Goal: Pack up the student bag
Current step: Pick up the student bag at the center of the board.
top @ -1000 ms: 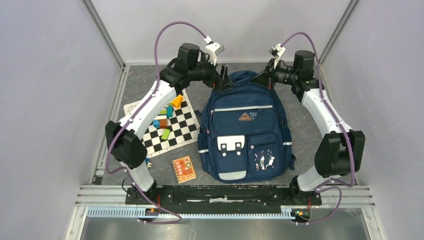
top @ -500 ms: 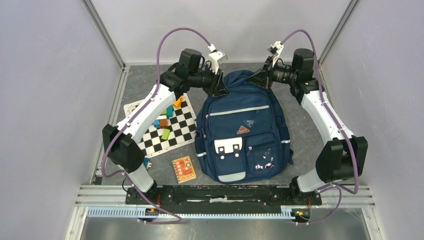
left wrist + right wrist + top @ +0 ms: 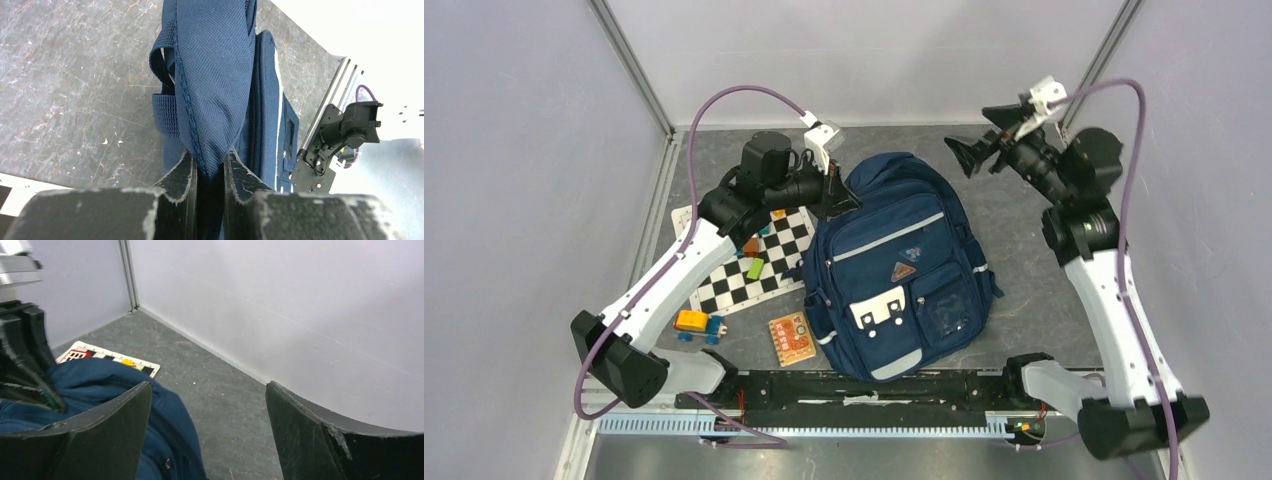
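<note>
The student bag, navy with grey stripes and a white patch, lies face up on the grey table, its top turned toward the far left. My left gripper is at the bag's top left corner. In the left wrist view my left gripper is shut on a fold of the bag's navy fabric. My right gripper hangs in the air beyond the bag's top right, apart from it. In the right wrist view my right gripper is wide open with nothing between its fingers, and the bag lies below and to the left.
A checkerboard mat with several coloured blocks lies left of the bag. An orange booklet and a small yellow and blue toy sit near the front left. Grey walls enclose the table; a metal rail runs along the near edge.
My left gripper shut on the bag's top, and the bag turned. My right gripper let go of the bag, opened wide and lifted away to the right.
</note>
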